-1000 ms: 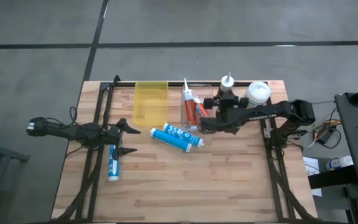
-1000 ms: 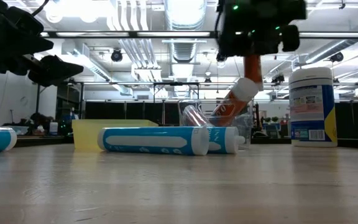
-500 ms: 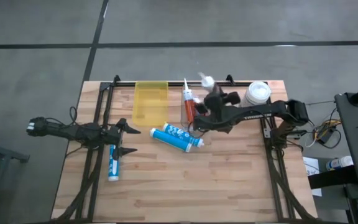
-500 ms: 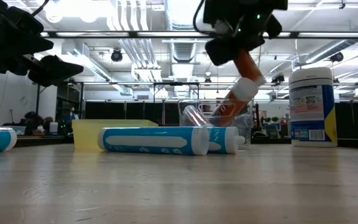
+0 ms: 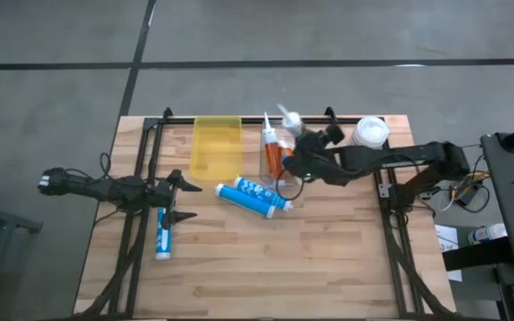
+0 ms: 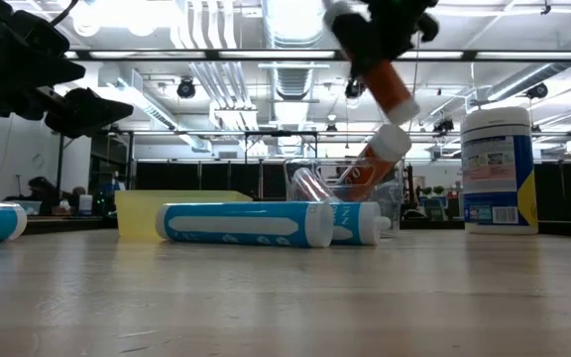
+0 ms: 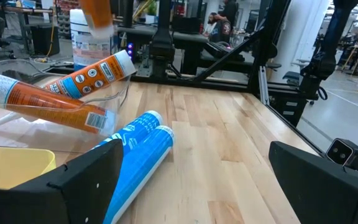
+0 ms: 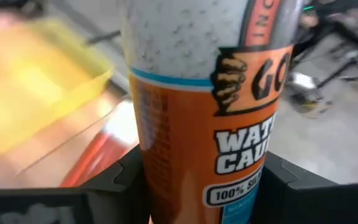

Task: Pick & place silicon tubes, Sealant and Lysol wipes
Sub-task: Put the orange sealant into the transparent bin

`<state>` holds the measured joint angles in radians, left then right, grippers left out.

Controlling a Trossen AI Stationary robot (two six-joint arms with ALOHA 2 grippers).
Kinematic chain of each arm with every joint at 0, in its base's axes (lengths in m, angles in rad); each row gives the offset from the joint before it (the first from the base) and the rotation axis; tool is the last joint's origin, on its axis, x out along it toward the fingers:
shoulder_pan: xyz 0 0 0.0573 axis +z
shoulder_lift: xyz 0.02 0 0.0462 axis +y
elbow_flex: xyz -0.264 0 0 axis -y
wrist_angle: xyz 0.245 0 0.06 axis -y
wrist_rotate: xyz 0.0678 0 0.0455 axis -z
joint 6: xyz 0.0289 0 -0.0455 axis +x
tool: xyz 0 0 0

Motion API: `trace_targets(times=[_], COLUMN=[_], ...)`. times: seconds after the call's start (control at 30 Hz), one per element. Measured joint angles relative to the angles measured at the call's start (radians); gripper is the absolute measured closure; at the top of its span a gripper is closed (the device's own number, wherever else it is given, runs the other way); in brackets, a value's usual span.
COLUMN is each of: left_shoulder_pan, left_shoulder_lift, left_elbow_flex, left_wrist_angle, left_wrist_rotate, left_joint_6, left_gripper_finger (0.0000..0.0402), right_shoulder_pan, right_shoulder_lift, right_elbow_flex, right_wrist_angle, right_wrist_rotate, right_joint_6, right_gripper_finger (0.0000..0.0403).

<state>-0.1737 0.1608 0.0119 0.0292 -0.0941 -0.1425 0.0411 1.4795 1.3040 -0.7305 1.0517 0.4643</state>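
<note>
The right gripper [image 5: 303,153] has its fingers clamped on an orange sealant tube [image 8: 207,118], carrying it tilted in the air above the clear bin [image 5: 273,160] at about 1 o'clock from the surface's [image 5: 328,259] centre. That bin already has an orange tube [image 6: 373,164] leaning inside it, cap up.

The main risk, as I judge it, is the drop. The carried tube hangs at a slant, so if it is let go from this height it may strike the leaning tube or the bin's rim and tumble out onto the surface. It could also tip the light bin. A slip inside the fingers is possible too, since the tube is smooth and round.

Two blue tubes [image 5: 253,196] lie just at 6 o'clock of the bin; a low swing could knock them.

The Lysol wipes [image 5: 370,134] stand upright at about 2 o'clock, near the right arm, and an elbow sweep could topple them.

The left gripper [image 5: 183,200] waits at 9 o'clock, fingers wide, over another blue tube [image 5: 161,234]. The yellow bin [image 5: 216,145] sits at 11 o'clock.
</note>
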Motion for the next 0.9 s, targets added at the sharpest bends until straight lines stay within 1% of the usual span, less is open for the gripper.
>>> trace_targets(times=[0.07, 0.13, 0.17, 0.2, 0.23, 0.27, 0.3, 0.33, 0.4, 0.43, 0.47, 0.5, 0.53, 0.6, 0.63, 0.73, 0.8, 0.9], left_shoulder_pan=[0.000, 0.000, 0.000, 0.000, 0.000, 0.000, 0.000, 0.000, 0.000, 0.000, 0.000, 0.000, 0.000, 0.000, 0.000, 0.000, 0.000, 0.000], left_shoulder_lift=[0.000, 0.000, 0.000, 0.000, 0.000, 0.000, 0.000, 0.000, 0.000, 0.000, 0.000, 0.000, 0.000, 0.002, 0.003, 0.012, 0.012, 0.020], left_elbow_flex=[0.000, 0.000, 0.000, 0.000, 0.000, 0.000, 0.000, 0.000, 0.000, 0.000, 0.000, 0.000, 0.000, 0.000, 0.000, 0.000, 0.000, 0.000], left_wrist_angle=[0.000, 0.000, 0.000, 0.000, 0.000, 0.000, 0.000, 0.000, 0.000, 0.000, 0.000, 0.000, 0.000, 0.001, 0.001, 0.000, 0.000, -0.001], left_wrist_rotate=[0.000, 0.000, 0.000, 0.000, 0.000, 0.000, 0.000, 0.000, 0.000, 0.000, 0.001, 0.000, 0.001, 0.000, -0.002, -0.001, -0.001, 0.000], left_joint_6=[0.000, 0.000, 0.000, 0.000, 0.000, 0.000, 0.000, 0.000, 0.000, 0.000, 0.000, 0.000, 0.000, 0.000, 0.000, 0.000, 0.000, 0.000], left_gripper_finger=[0.0003, 0.0003, 0.0003, 0.0003, 0.0003, 0.0003, 0.0003, 0.0003, 0.0003, 0.0003, 0.0003, 0.0003, 0.0003, 0.0003, 0.0003, 0.0003, 0.0003, 0.0003], right_shoulder_pan=[0.029, 0.061, 0.073, 0.081, 0.082, 0.081, 0.078, 0.077, 0.073, 0.067, 0.057, 0.037, 0.017, -0.007, -0.013, -0.015, -0.012, -0.011], right_shoulder_lift=[-0.046, -0.093, -0.117, -0.140, -0.163, -0.181, -0.190, -0.191, -0.173, -0.151, -0.124, -0.119, -0.138, -0.130, -0.126, -0.123, -0.124, -0.106], right_elbow_flex=[-0.042, -0.112, -0.162, -0.217, -0.287, -0.368, -0.452, -0.538, -0.703, -0.776, -0.839, -0.871, -0.884, -0.902, -0.909, -0.917, -0.902, -0.848], right_wrist_angle=[0.066, 0.203, 0.287, 0.393, 0.537, 0.709, 0.914, 1.161, 1.734, 2.038, 2.282, 2.293, 2.299, 2.219, 2.201, 2.239, 2.225, 2.177], right_wrist_rotate=[0.109, 0.226, 0.255, 0.253, 0.222, 0.188, 0.167, 0.149, 0.074, 0.015, -0.061, -0.103, -0.091, 0.012, 0.029, -0.002, 0.011, 0.206], right_joint_6=[0.016, -0.015, -0.056, -0.097, -0.142, -0.212, -0.334, -0.478, -0.727, -0.807, -0.876, -0.913, -0.921, -0.931, -0.929, -0.932, -0.987, -1.146], right_gripper_finger=[0.0230, 0.0230, 0.0230, 0.0230, 0.0230, 0.0230, 0.0230, 0.0230, 0.0230, 0.0230, 0.0230, 0.0231, 0.0232, 0.0232, 0.0232, 0.0232, 0.0232, 0.0232])
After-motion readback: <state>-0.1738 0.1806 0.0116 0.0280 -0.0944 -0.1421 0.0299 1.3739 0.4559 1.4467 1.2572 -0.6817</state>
